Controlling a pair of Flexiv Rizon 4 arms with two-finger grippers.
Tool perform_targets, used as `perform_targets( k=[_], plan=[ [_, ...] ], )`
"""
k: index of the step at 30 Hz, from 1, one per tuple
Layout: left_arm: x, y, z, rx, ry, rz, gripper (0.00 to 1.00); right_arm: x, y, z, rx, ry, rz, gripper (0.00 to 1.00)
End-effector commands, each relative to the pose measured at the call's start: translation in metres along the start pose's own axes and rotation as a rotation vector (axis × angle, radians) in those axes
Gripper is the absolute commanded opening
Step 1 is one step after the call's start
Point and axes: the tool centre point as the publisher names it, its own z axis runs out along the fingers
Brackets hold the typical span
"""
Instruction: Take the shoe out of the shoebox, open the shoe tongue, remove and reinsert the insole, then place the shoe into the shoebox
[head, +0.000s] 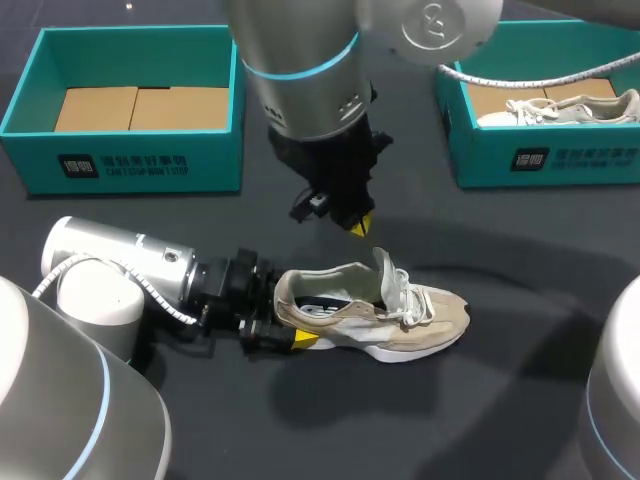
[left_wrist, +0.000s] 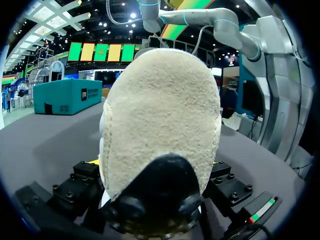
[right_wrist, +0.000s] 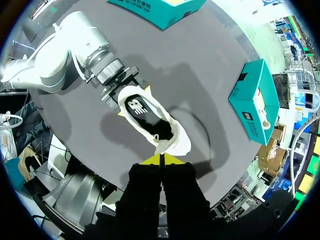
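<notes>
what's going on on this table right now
The left gripper is shut on the heel of a beige shoe lying on the table, out of the empty shoebox. The right gripper hovers above the shoe's opening, fingers shut and empty. The tongue stands up and the dark insole sits inside the shoe.

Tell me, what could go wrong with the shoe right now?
The left gripper holds the shoe only at its heel, so the toe end might swing or lift if the insole is tugged. The right gripper hangs above the tongue with its tips together. Lowered that way, it may push the tongue down over the opening instead of grabbing anything.
</notes>
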Motion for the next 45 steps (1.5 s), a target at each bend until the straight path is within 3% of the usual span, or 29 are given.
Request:
perform_targets(
  k=[1,4,6,9,11,21,26,28,41,45],
  plan=[
    [0.000,0.001,-0.001,-0.001,0.000,0.000,0.00,0.017,0.009,0.002,-0.018,-0.066,-0.099,0.00],
    [0.000,0.001,-0.001,-0.001,0.000,0.000,0.00,0.038,0.018,0.005,-0.041,-0.122,-0.248,0.00],
    [0.000,0.001,-0.001,-0.001,0.000,0.000,0.00,0.049,0.021,0.007,-0.105,-0.116,-0.366,0.00],
    [0.000,0.001,-0.001,-0.001,0.000,0.000,0.00,0.061,0.025,0.011,-0.101,-0.082,-0.472,0.00],
    [0.000,0.001,-0.001,-0.001,0.000,0.000,0.00,0.059,0.026,0.013,0.017,-0.059,-0.394,0.00],
    [0.000,0.001,-0.001,-0.001,0.000,0.000,0.00,0.059,0.026,0.013,0.017,-0.059,-0.394,0.00],
    [0.000,0.001,-0.001,-0.001,0.000,0.000,0.00,0.056,0.028,0.043,-0.076,0.013,-0.488,0.00],
    [0.000,0.001,-0.001,-0.001,0.000,0.000,0.00,0.050,0.023,0.050,-0.031,0.077,-0.418,0.00],
    [0.000,0.001,-0.001,-0.001,0.000,0.000,0.00,0.050,0.023,0.050,-0.031,0.077,-0.418,0.00],
    [0.000,0.001,-0.001,-0.001,0.000,0.000,0.00,0.056,0.034,0.074,-0.065,0.109,-0.479,0.00]
  ],
)
